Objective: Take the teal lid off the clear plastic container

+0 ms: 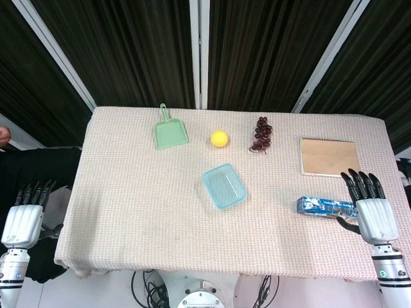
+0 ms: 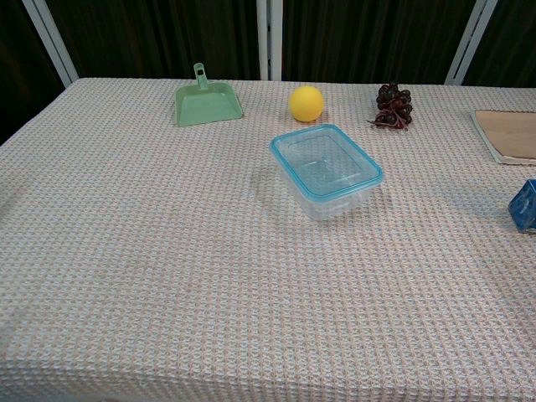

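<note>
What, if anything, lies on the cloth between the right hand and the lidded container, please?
Only the blue packet, lying just to the left of the right hand near the table's right edge. Beyond it, bare cloth runs to the clear container with its teal lid on. The left hand hangs off the table's left side, open.

Cloth-covered table [image 1: 128, 212] with dustpan [image 1: 170, 133], ball [image 1: 219, 138], grapes [image 1: 262, 134], container [image 1: 225, 186], notebook [image 1: 329, 156], packet [image 1: 324, 206]

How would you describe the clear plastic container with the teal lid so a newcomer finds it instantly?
On the beige woven tablecloth, look near the middle, nearer the robot than the yellow ball. The clear rectangular plastic container sits there, its teal-rimmed lid on. It is the only see-through box.
</note>
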Available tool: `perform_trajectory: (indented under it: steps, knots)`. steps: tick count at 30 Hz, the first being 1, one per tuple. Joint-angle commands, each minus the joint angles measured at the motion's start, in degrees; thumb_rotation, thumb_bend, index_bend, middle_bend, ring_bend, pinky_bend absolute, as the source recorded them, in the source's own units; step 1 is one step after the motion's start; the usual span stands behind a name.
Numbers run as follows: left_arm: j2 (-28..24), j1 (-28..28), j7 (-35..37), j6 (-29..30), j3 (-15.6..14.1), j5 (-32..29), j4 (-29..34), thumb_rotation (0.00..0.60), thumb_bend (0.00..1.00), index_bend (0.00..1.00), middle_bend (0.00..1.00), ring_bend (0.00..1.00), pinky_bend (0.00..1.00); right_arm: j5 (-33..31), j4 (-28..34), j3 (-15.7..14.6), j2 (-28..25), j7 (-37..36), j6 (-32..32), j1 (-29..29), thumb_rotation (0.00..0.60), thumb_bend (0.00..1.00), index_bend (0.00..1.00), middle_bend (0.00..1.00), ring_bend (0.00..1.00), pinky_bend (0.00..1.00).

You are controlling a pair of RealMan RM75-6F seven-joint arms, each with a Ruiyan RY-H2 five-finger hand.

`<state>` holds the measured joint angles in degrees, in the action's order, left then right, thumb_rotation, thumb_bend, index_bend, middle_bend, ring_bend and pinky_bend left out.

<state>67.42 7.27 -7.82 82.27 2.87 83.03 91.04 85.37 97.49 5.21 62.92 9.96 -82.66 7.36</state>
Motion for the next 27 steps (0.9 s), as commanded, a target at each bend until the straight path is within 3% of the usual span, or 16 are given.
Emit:
perform_trajectory:
  steps: [1, 7, 17, 27]
  knots:
    - [-0.25, -1.31, -0.97, 2.78, -0.48, 1.23, 1.06, 0.6, 0.0, 0.06, 0.07, 0.0, 0.0, 0.03, -0.12, -0.13, 0.21, -0.53, -0.18, -0.13, 0.6, 0.0, 0.0, 0.05, 0.0, 0.0]
    - [1.02, -3.38, -2.33, 7.64, -1.24, 4.23, 0.5, 0.6, 0.0, 0.07, 0.07, 0.0, 0.0, 1.18, -0.82, -0.6, 0.05, -3.16, -1.06, -0.57, 0.6, 0.0, 0.0, 0.06, 0.0, 0.0]
    - [0.76, -3.1, -2.85, 6.2, -1.25, 3.94, 1.52, 0.6, 0.0, 0.07, 0.07, 0.0, 0.0, 3.19, -1.18, -0.36, -0.17, -3.11, 0.81, 1.66, 0.6, 0.0, 0.0, 0.06, 0.0, 0.0]
    - [1.31, -1.81, -2.24, 4.37, -0.4, 3.44, 0.74, 0.6, 0.0, 0.07, 0.07, 0.0, 0.0, 0.38, -6.94, 4.11, 5.7, -3.22, 14.97, 13.69, 0.6, 0.01, 0.0, 0.05, 0.0, 0.0]
